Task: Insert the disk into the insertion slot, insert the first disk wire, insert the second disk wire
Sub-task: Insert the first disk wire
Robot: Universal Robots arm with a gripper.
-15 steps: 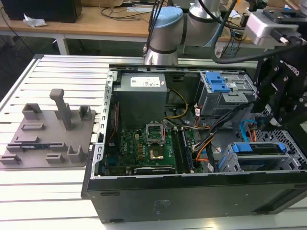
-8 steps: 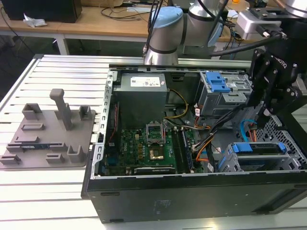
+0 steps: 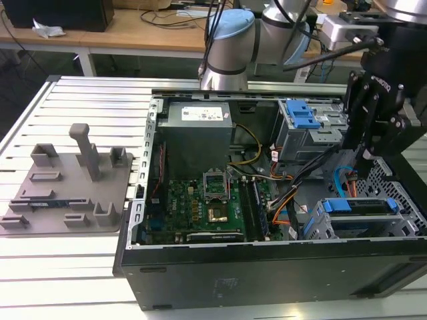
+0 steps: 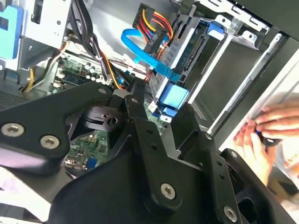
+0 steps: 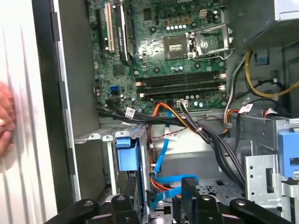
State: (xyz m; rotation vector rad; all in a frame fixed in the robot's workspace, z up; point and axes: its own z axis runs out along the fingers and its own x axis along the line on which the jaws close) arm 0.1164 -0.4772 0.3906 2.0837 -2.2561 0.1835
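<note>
Black linkage arms of the tool (image 5: 160, 183) filled the foreground in both wrist views, its jaws standing apart with nothing visibly clamped between them. It hung above the open computer case (image 3: 267, 267), near the exterior view's right, apparently placed there because the loose cabling gathers at that end. A blue wire (image 5: 161, 154) curled in the gap between the jaws and ran on behind them. Just beside it, a plug with red, yellow and orange leads (image 4: 152, 23) dangled near the rear of the drive. Whether either plug was seated could not be told.

Beyond the wires, the disk (image 3: 352, 205) sat in the slot (image 3: 315, 223), its blue caddy flush at the cage mouth, so the first part of the job looked done. Standing on edge in the cage, it seemed to present its connector edge toward the wires. A separate bay with a blue latch (image 3: 303, 117) stood further back, apart from the work. The motherboard (image 5: 163, 46) lay flat across the case floor.

Outside the case, a person's hand (image 4: 261, 135) rested on the ribbed counter (image 3: 67, 267), and a grey fixture tray (image 3: 67, 183) sat well apart at the exterior view's left.
</note>
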